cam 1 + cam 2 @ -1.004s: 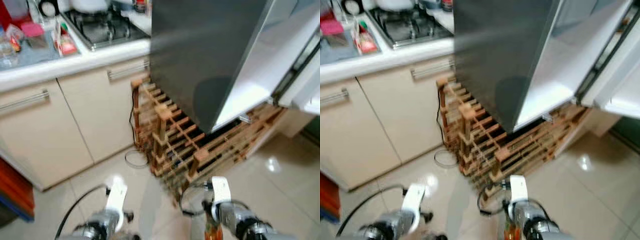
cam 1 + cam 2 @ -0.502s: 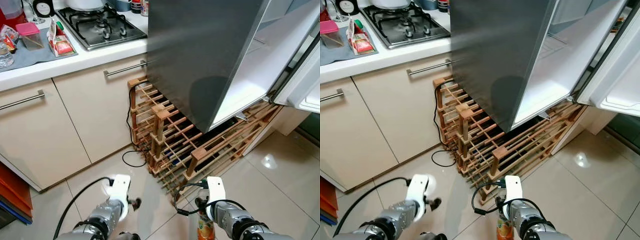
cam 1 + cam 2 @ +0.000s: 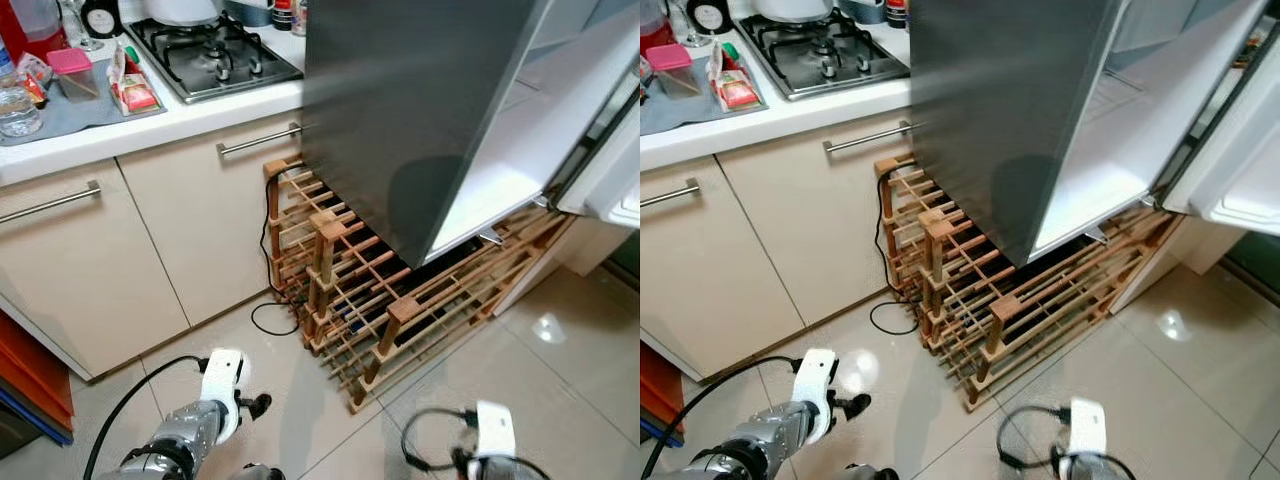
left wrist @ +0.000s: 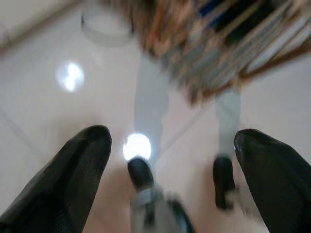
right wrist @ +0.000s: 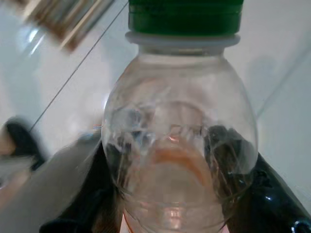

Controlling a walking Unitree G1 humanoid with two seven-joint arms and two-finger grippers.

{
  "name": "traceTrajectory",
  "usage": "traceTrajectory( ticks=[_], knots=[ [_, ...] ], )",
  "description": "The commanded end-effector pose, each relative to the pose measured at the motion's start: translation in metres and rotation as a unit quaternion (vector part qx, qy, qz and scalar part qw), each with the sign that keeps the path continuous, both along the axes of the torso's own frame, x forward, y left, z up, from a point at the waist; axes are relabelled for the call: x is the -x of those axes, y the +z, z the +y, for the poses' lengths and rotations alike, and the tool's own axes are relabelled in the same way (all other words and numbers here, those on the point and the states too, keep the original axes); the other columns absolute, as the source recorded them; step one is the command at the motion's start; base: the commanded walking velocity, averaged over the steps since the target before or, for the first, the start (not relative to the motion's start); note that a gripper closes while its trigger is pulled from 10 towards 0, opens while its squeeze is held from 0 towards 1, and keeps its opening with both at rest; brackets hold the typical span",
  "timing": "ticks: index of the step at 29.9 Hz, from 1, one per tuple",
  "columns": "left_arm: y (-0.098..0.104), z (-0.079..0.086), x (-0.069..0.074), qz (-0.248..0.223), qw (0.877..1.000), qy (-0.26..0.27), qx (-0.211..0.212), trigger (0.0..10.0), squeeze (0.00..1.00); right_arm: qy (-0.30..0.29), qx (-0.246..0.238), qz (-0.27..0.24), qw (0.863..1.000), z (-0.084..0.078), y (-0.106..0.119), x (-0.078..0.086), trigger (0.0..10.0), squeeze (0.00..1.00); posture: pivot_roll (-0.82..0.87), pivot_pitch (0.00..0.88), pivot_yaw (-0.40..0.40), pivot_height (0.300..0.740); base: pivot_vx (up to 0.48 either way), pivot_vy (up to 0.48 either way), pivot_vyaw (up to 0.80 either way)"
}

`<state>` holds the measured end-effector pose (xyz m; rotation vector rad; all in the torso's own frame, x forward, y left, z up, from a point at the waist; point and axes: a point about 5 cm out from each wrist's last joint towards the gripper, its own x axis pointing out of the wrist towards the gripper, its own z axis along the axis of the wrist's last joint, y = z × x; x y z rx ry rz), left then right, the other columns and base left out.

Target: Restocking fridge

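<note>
I am standing before the fridge [image 3: 420,110], its door [image 3: 1240,170] swung wide and a bare white shelf [image 3: 1110,150] visible inside. A wooden wine rack [image 3: 400,300] sits under and in front of the fridge, with a loose cable [image 3: 272,320] on the tiled floor [image 3: 1200,370] beside it. To the side of the fridge runs the bench [image 3: 150,110] carrying a gas hob [image 3: 215,55].

The right claw [image 5: 170,194] is pinching a clear bottle [image 5: 177,131] with a green cap [image 5: 184,14] and an orange label; it is held low, short of the rack and well below the fridge shelf. The left claw [image 4: 170,170] is spread with nothing between its fingers, hanging over the floor near the rack; that view is blurred, so I would not swear to much else there.

Risks, in my judgement: raising the bottle toward the shelf takes it past the rack's protruding front posts and the lower edge of the fridge, and a knock there could twist it out of the grip. The round, smooth bottle may also slide if the hold is high on its shoulder. Stepping closer risks fouling a foot on the cable or rack.
</note>
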<state>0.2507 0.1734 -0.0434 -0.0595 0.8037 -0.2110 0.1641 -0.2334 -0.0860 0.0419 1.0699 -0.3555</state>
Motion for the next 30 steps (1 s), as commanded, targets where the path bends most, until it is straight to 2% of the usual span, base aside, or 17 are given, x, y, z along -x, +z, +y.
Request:
traceTrajectory(
  ticks=[1,2,4,6,8,9,10,13,16,19,20,23,25,26,27,30],
  knots=[
    [0.036,-0.010,-0.038,-0.122,0.992,-0.025,-0.004,10.0,0.00,0.018,0.065,-0.124,0.990,-0.022,0.036,-0.052,10.0,0.00,-0.11,0.000,-0.007,0.740,0.000,0.000,0.00],
    [0.036,-0.010,-0.038,-0.122,0.992,-0.025,-0.004,10.0,0.00,0.018,0.065,-0.124,0.990,-0.022,0.036,-0.052,10.0,0.00,-0.11,0.000,-0.007,0.740,0.000,0.000,0.00],
    [0.057,-0.017,-0.055,-0.180,0.983,-0.014,0.029,10.0,0.00,0.044,0.096,-0.171,0.980,-0.020,0.050,-0.071,10.0,0.00,-0.11,0.000,-0.009,0.740,0.000,0.000,0.00],
    [0.081,-0.028,-0.069,-0.248,0.967,-0.025,0.047,10.0,0.00,0.066,0.136,-0.245,0.958,-0.011,0.074,-0.099,10.0,0.00,-0.12,0.000,-0.018,0.740,0.000,0.000,0.00],
    [0.092,-0.033,-0.074,-0.273,0.960,-0.029,0.063,10.0,0.00,0.072,0.159,-0.296,0.939,-0.002,0.091,-0.114,10.0,0.00,-0.12,0.000,-0.014,0.740,0.000,0.000,0.00],
    [0.092,-0.033,-0.074,-0.273,0.960,-0.029,0.063,10.0,0.00,0.072,0.159,-0.296,0.939,-0.002,0.091,-0.114,10.0,0.00,-0.12,0.000,-0.014,0.740,0.000,0.000,0.00],
    [0.107,-0.035,-0.080,-0.317,0.945,-0.026,0.075,10.0,0.00,0.085,0.171,-0.370,0.909,0.012,0.115,-0.132,10.0,0.00,-0.12,0.000,-0.010,0.740,0.000,0.000,0.00],
    [0.127,-0.037,-0.082,-0.382,0.921,-0.041,0.057,10.0,0.00,0.104,0.148,-0.458,0.870,0.033,0.145,-0.150,10.0,0.00,-0.12,0.000,-0.002,0.740,0.000,0.000,0.00],
    [0.143,-0.038,-0.084,-0.409,0.910,-0.033,0.056,10.0,0.00,0.147,0.101,-0.532,0.828,0.061,0.175,-0.162,10.0,0.00,-0.12,0.000,0.005,0.740,0.000,0.000,0.00],
    [0.157,-0.028,-0.083,-0.434,0.900,-0.001,0.036,10.0,0.00,0.184,0.065,-0.576,0.794,0.084,0.195,-0.164,10.0,0.00,-0.12,0.000,0.006,0.740,0.000,0.000,0.00],
    [0.160,-0.023,-0.080,-0.439,0.898,0.006,0.026,10.0,0.00,0.191,0.055,-0.585,0.786,0.090,0.200,-0.164,10.0,0.00,-0.12,0.000,0.004,0.740,0.000,0.000,0.00],
    [0.166,-0.012,-0.068,-0.443,0.896,0.029,0.033,10.0,0.00,0.196,0.045,-0.591,0.781,0.097,0.204,-0.157,10.0,0.00,-0.11,0.000,-0.004,0.740,0.000,0.000,0.00],
    [0.170,-0.007,-0.060,-0.450,0.891,0.042,0.043,10.0,0.00,0.195,0.041,-0.585,0.786,0.096,0.200,-0.152,10.0,0.00,-0.11,0.000,-0.004,0.740,0.000,0.000,0.00],
    [0.176,-0.012,-0.055,-0.465,0.884,0.031,0.030,10.0,0.00,0.196,0.037,-0.569,0.798,0.094,0.190,-0.146,10.0,0.00,-0.10,0.000,-0.013,0.740,0.000,0.000,0.00],
    [0.178,-0.015,-0.054,-0.468,0.882,0.034,0.041,10.0,0.00,0.195,0.035,-0.559,0.805,0.093,0.184,-0.143,10.0,0.00,-0.10,0.000,-0.012,0.740,0.000,-0.251,0.00],
    [0.181,-0.022,-0.053,-0.470,0.881,0.033,0.049,10.0,0.00,0.195,0.032,-0.549,0.812,0.092,0.180,-0.140,10.0,0.00,-0.10,0.000,-0.010,0.740,0.000,-0.327,0.00]
  ],
)
